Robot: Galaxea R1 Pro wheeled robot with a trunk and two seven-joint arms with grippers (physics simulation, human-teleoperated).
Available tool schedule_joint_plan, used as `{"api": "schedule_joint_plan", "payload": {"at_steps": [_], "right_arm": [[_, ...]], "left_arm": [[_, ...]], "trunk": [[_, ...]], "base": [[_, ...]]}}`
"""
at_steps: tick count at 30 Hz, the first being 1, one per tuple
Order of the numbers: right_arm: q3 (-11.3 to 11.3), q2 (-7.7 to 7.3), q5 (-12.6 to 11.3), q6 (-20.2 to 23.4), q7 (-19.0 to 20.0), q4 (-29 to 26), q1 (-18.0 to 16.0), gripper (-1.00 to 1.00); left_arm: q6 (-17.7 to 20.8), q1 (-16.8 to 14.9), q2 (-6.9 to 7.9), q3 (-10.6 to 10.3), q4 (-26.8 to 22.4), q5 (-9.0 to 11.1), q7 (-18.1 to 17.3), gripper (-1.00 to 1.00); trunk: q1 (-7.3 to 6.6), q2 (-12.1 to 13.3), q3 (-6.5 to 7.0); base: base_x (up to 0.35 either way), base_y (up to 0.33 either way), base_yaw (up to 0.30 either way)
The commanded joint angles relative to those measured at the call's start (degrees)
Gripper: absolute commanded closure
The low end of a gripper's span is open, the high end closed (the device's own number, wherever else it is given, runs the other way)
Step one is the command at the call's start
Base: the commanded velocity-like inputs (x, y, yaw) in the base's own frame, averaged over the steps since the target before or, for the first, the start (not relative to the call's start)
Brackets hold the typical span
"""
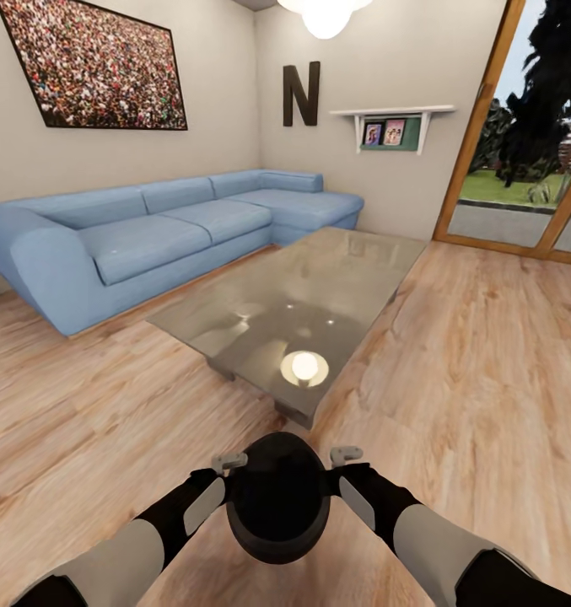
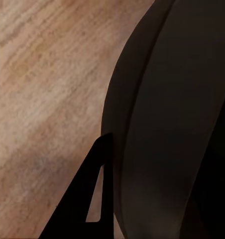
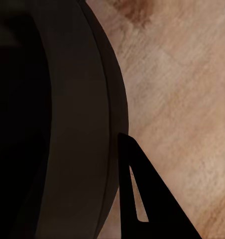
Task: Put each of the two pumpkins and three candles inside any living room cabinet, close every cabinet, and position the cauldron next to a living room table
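Observation:
The black round-bellied cauldron (image 1: 278, 497) hangs just above the wood floor, right in front of me, held from both sides. My left gripper (image 1: 233, 474) is shut on its left rim and my right gripper (image 1: 336, 470) on its right rim. In the left wrist view one dark finger (image 2: 87, 209) lies against the cauldron's outer wall (image 2: 167, 124). The right wrist view shows the same, a finger (image 3: 142, 199) outside the cauldron wall (image 3: 57, 124). The glass-topped coffee table (image 1: 336, 270) stands just beyond the cauldron, its near corner a short way ahead. Pumpkins, candles and cabinet are out of view.
A blue corner sofa (image 1: 150, 236) runs along the left and back walls behind the table. Wood-framed glass doors (image 1: 521, 169) stand at the right, with open plank floor (image 1: 487, 362) between them and the table. A small wall shelf (image 1: 392, 126) hangs at the back.

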Motion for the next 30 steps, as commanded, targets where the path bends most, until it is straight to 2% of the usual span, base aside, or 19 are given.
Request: {"api": "schedule_joint_plan", "payload": {"at_steps": [1,30], "right_arm": [[-1.14,-1.09,0.35,0.32,-0.36,-0.08,-0.06,1.00],[-1.14,-1.31,0.35,0.26,-0.35,-0.13,-0.06,1.00]], "left_arm": [[-0.27,-0.06,0.03,-0.20,-0.28,1.48,-0.18,1.00],[-0.40,-0.06,0.15,-0.07,-0.28,1.48,-0.27,1.00]], "trunk": [[0.00,-0.03,-0.05],[0.00,-0.03,-0.05]], "base": [[0.192,0.000,0.000],[0.062,-0.027,0.000]]}}
